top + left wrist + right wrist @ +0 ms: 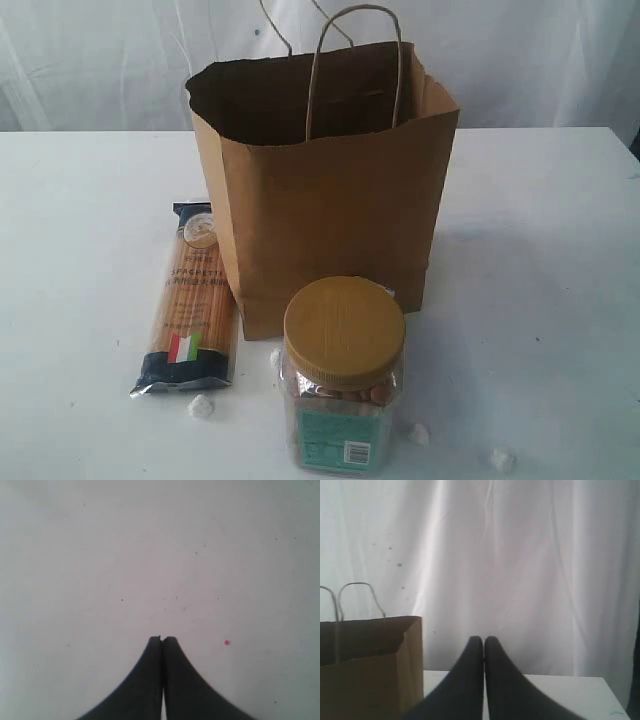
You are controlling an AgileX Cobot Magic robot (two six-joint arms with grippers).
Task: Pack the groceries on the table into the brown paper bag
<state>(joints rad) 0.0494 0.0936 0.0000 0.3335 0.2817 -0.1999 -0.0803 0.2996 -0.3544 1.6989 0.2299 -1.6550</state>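
Both pinched closed and empty, left claw [162, 639] and right claw [483, 639]; yellow-lidded jar [343, 375], lower centre, looks heavy and slick, so grab round its body.

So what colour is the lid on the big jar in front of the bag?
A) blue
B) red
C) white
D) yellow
D: the jar standing in front of the brown paper bag has a mustard-yellow screw lid.

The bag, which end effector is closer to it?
Probably right. The right end effector has the bag just beside it; the left end effector sees only white surface, no bag.
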